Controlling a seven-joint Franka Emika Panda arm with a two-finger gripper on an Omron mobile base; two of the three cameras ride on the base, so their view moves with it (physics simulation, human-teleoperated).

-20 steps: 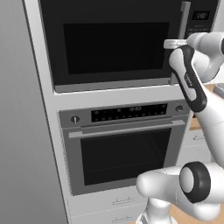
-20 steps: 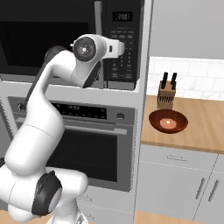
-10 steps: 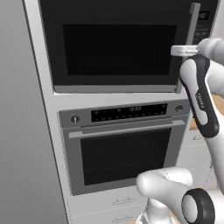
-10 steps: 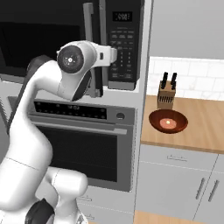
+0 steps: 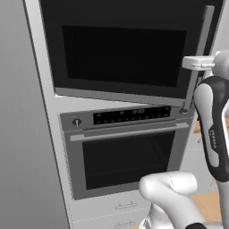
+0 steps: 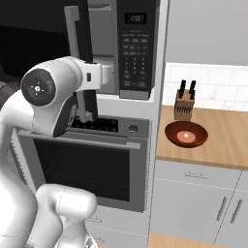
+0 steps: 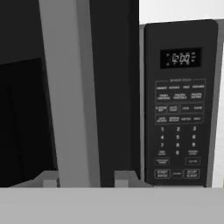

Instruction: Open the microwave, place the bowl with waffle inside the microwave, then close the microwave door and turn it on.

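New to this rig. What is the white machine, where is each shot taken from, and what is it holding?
It's a simulated kitchen. The white jointed arm is a robot on a driving base. Two pictures come from cameras on that base, behind the arm to its left and right; the third looks along its hand. The gripper has its jaws on either side of the tall silver bar handle of the black microwave door, which stands partly open. The black keypad strip reads 12:00. The small reddish-brown bowl waits on the wooden counter, before a knife block.

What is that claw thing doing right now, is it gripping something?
Gripper: its fingers straddle the silver handle of the microwave door, which stands ajar; whether they actually clamp it cannot be told.
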